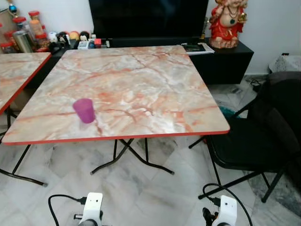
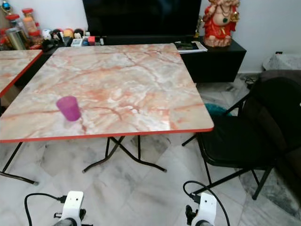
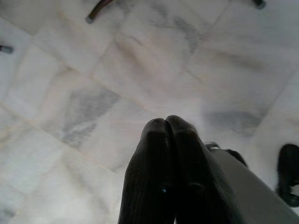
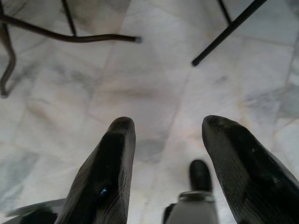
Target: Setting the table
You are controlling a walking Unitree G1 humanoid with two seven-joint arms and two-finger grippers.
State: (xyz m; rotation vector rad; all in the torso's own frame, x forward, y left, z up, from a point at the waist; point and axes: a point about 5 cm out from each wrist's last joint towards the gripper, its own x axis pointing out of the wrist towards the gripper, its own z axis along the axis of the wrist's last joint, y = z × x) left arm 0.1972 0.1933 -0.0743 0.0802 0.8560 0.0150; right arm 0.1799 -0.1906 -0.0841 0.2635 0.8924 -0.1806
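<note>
Both grippers hang low over the pale marble-tiled floor (image 3: 70, 102), moving. Left gripper (image 3: 170, 126) has its two black fingers pressed together, holding nothing; right gripper (image 4: 166, 128) has its fingers spread wide, also empty. Beyond them stands a square folding table with a pink-veined marble top and red edge (image 1: 141, 89). One small translucent purple plastic cup (image 1: 84, 110) stands upright near the table's front left corner. A black folding chair (image 1: 244, 146) sits just beside the table's right side. Farther back, a dark television (image 1: 148, 19) rests on a low black cabinet (image 1: 225, 59). Judging from this, table setting has barely begun; the next move likely calls for fetching more tableware.
</note>
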